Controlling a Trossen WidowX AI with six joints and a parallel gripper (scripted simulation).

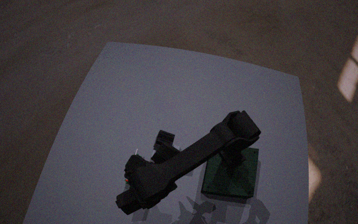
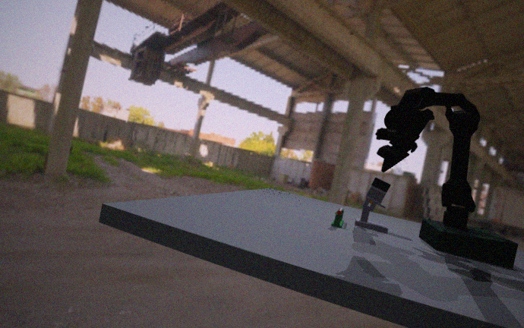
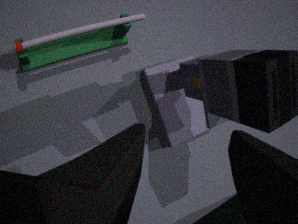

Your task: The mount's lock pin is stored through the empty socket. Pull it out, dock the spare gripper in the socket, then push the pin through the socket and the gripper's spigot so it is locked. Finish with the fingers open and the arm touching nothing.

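Note:
The green mount (image 3: 67, 51) (image 2: 338, 221) lies on the grey table (image 1: 158, 79) (image 2: 232, 216). The white lock pin (image 3: 80, 30) with a red head (image 2: 339, 211) (image 1: 126, 180) runs through its socket. Its white tip shows in the overhead view (image 1: 136, 151). The dark spare gripper (image 3: 246, 90) (image 1: 164, 141) (image 2: 380, 184) rests tilted on a grey stand (image 3: 166, 112) (image 2: 369, 210) to the right of the mount. My gripper (image 3: 186, 145) (image 2: 390, 160) (image 1: 126, 203) hangs above the stand and mount, fingers about half open with nothing between them. It touches nothing.
The arm's green base plate (image 1: 232, 179) (image 2: 464, 241) sits at the table's near right. The arm (image 1: 195, 151) stretches over the stand and hides most of the mount in the overhead view. The table edges are far off.

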